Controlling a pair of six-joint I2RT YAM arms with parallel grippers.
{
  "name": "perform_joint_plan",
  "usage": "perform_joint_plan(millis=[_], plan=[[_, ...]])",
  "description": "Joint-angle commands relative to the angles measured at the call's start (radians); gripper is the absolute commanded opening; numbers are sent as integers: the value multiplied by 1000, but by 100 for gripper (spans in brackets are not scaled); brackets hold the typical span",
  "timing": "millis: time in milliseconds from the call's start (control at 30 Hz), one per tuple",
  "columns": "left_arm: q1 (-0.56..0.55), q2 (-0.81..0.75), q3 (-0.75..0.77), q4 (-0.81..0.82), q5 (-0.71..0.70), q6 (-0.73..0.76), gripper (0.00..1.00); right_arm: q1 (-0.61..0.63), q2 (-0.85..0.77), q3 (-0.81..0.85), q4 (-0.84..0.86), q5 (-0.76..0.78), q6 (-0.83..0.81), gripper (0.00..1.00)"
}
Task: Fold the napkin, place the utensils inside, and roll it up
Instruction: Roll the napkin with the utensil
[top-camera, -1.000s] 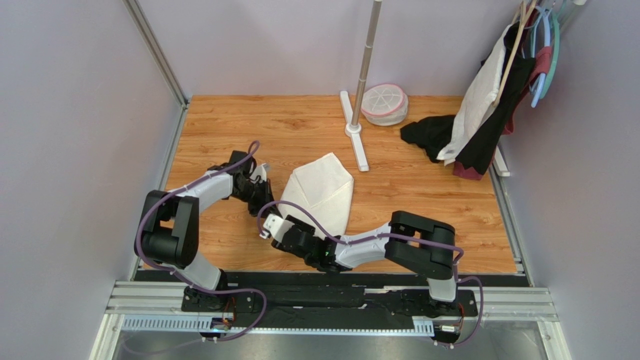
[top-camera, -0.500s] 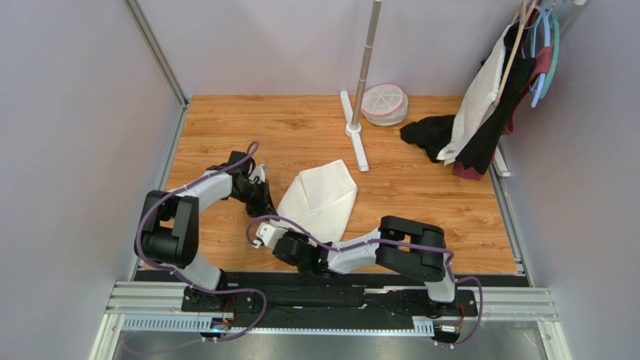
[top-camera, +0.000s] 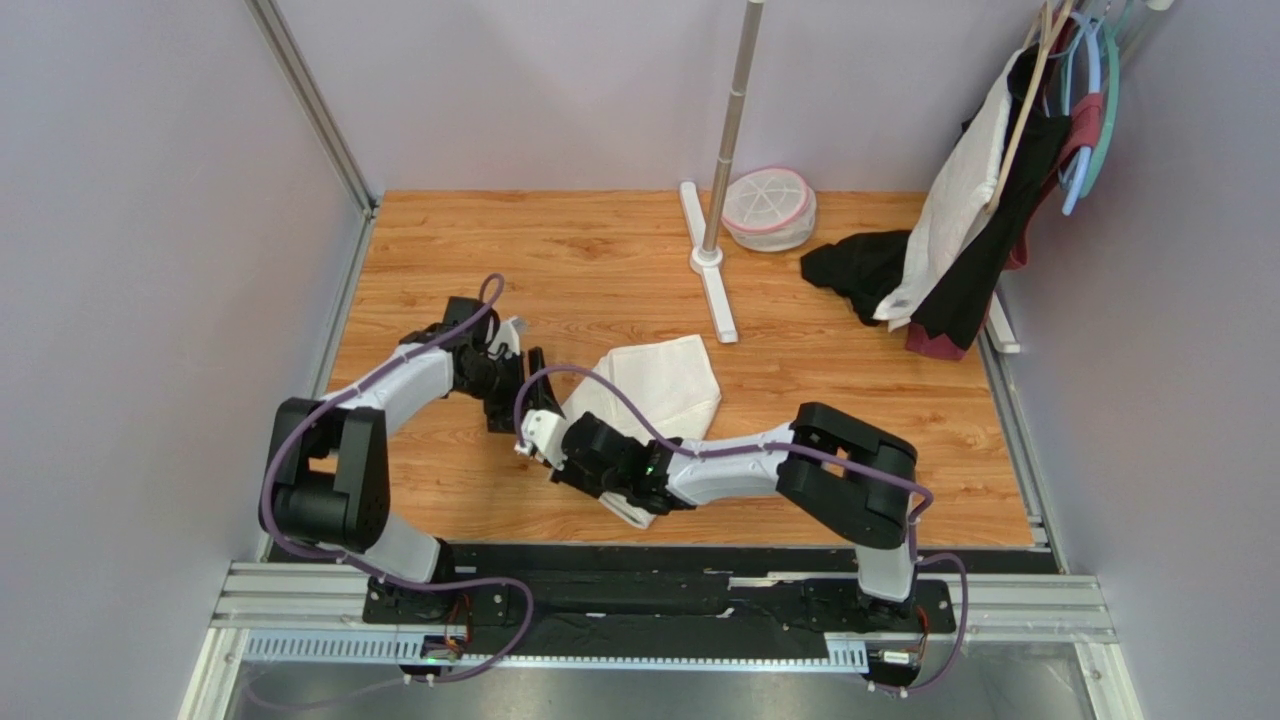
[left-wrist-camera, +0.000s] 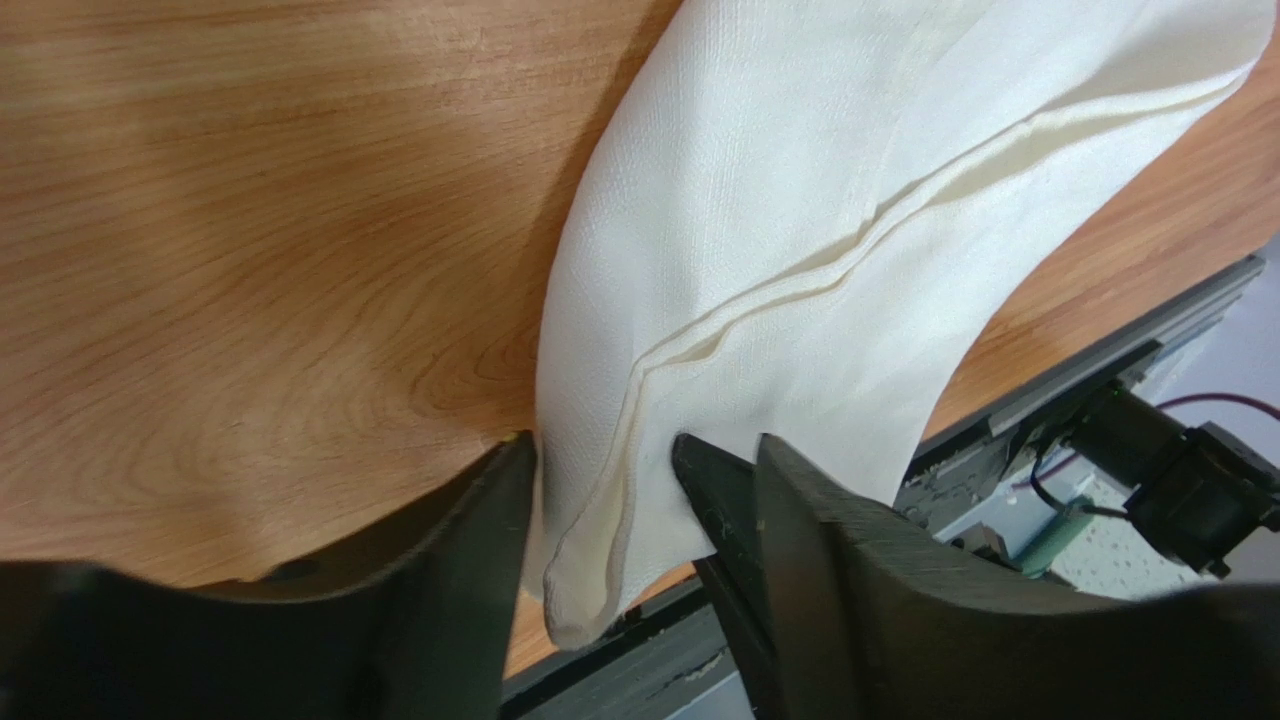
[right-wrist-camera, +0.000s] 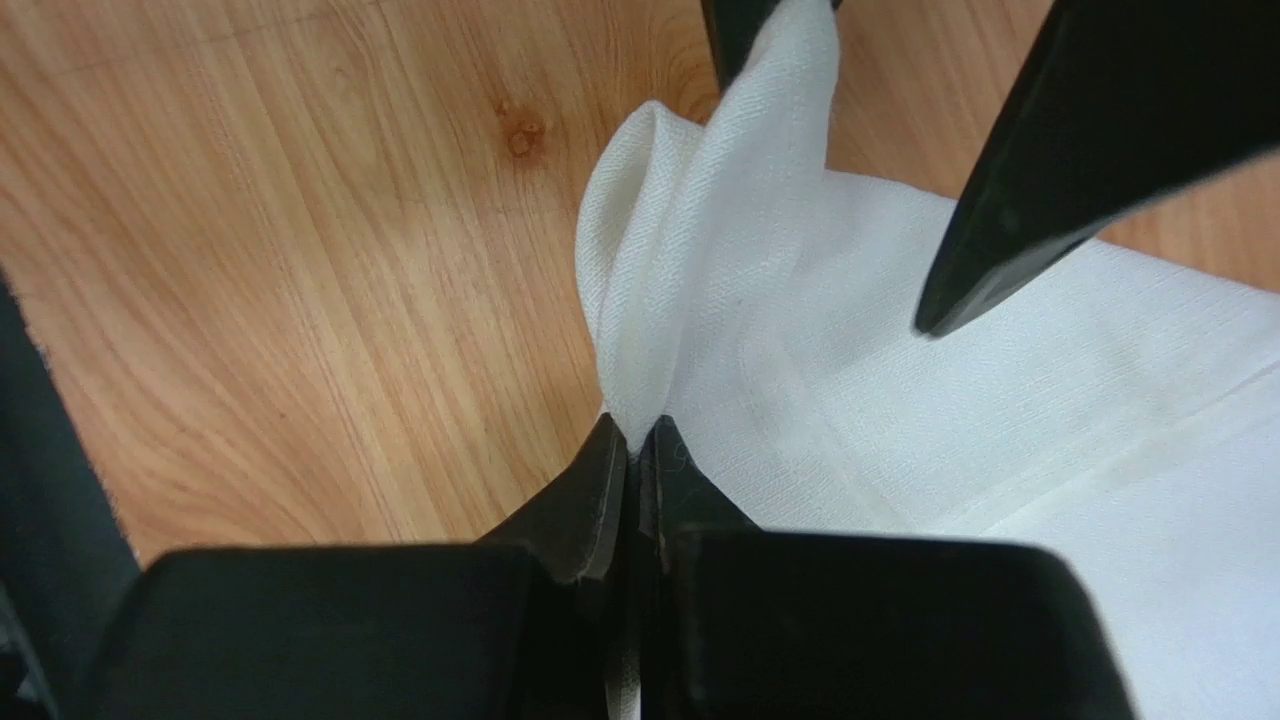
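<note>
Right wrist view: my right jaws are pressed together, pinching a raised ridge of the large, soft cream-white cloth napkin (right-wrist-camera: 962, 420) right at their tips. They sit low over the orange-brown wooden worktop (right-wrist-camera: 271, 270). Just ahead of them the pinched fold climbs toward my left jaws, whose two dark fingers (right-wrist-camera: 1082, 150) stand spread. One finger is right beside the top of the fold, and the other is off to the side above the flatter cloth.

In the left wrist view, a hemmed, doubled corner of the napkin lies in the gap between those spread left jaws. The rest of the cloth runs away ahead of them across the wood.

From the top external view, both jaws meet at the napkin's near left edge, and the cloth lies folded and mostly flat to the right of them. Far beyond stand a white pole on a flat base (top-camera: 706, 263), a round pink-rimmed white mesh basket (top-camera: 769, 207), a heap of black cloth (top-camera: 860, 267) and garments on hangers (top-camera: 977, 195).
</note>
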Motion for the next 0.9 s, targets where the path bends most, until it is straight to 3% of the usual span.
perform_joint_plan(millis=[0, 233, 433, 633, 867], plan=[[33, -135, -12, 19, -74, -21, 74, -82, -57, -48, -88, -319, 135, 0], [47, -319, -64, 25, -223, -107, 76, -222, -67, -56, -62, -619, 239, 0], [43, -534, -297, 264, -260, -274, 76, -331, -12, -36, -33, -828, 319, 0], [-5, -694, -440, 458, -209, -226, 76, -403, 71, 26, -62, -931, 360, 0], [-90, -565, -435, 570, -184, -173, 76, -455, 159, 89, -142, -982, 368, 0]])
